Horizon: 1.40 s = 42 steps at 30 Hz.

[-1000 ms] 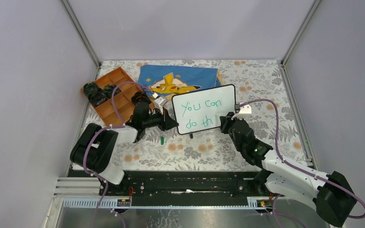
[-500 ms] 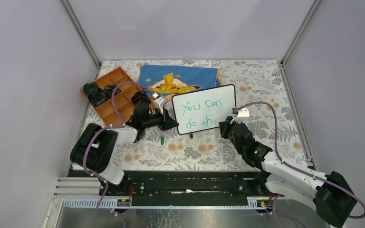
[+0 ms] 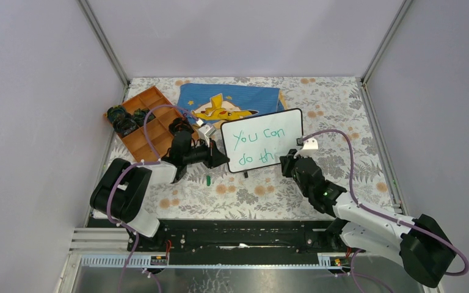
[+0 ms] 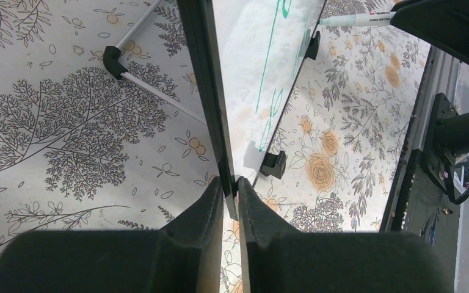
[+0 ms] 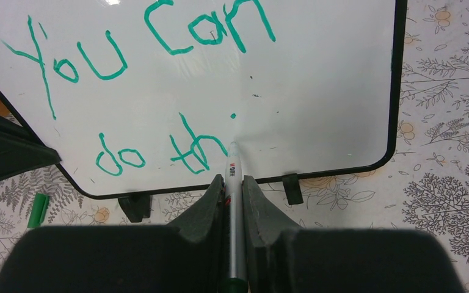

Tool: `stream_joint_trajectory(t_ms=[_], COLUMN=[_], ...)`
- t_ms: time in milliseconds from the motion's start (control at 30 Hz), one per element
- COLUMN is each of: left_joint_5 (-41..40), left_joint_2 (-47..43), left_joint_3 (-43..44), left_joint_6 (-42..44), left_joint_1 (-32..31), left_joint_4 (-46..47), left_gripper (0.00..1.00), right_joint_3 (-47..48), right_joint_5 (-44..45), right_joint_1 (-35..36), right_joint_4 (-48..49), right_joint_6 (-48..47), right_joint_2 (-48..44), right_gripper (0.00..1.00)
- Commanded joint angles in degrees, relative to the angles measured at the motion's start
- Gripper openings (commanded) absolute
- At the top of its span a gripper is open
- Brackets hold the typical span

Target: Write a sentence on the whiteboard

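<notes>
Setting: grey-walled cell with a floral-covered bench (image 3: 342, 110); a blue cloth (image 3: 229, 97) and an orange tray (image 3: 149, 119) lay beyond the left pincer.
Whiteboard: the whiteboard (image 3: 284, 125) stood tilted on its feet directly ahead of the right pincer, with one side edge inside the left pincer.
Left pincer: the left pincer (image 4: 230, 186) was clenched on the thin black frame near a lower corner; only its fingertips overlapped the frame.
Right pincer: the right pincer (image 5: 232, 180) was grasping a marker (image 5: 232, 162) that ran straight out between its fingers, tip touching the board.
Sentence: the sentence (image 3: 258, 137) read "You can" above "do th" in green. A dot sat just ahead of the marker tip, so the "i" was judged in hand and the "s" not yet written.
Loose item: a green cap (image 5: 38, 209) lay on the bench to the left of the right pincer.
Risk, board shift: pen pressure on a board held at one edge only could swing or slide it and distort the stroke.
Risk, lost hold: the shallow fingertip hold on the frame could slip under that same push.
Risk, faint line: the marker could creep back between the fingers and lift off.
Risk, smear: the right pincer sat close below the fresh "th"; a low pass could drag the ink.
</notes>
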Motion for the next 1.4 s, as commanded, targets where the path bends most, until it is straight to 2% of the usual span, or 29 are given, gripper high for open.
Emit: stream_joint_trajectory(t_ms=[0, 1367], left_joint_5=[-1.58, -1.73], left_joint_2=[0.73, 0.79], left_joint_3=[0.92, 0.96], left_joint_6=[2.23, 2.50], left_joint_1=[-0.58, -0.84], left_joint_4=[-1.91, -2.37], left_gripper=[0.18, 0.19], right_joint_3=[2.88, 0.49], right_joint_5=[2.40, 2.99], right_joint_1=[-0.42, -0.44], right_joint_4=[3.91, 2.28], right_joint_6=[-0.05, 0.30], right_joint_2=[0.68, 1.99], right_gripper=[0.00, 0.00])
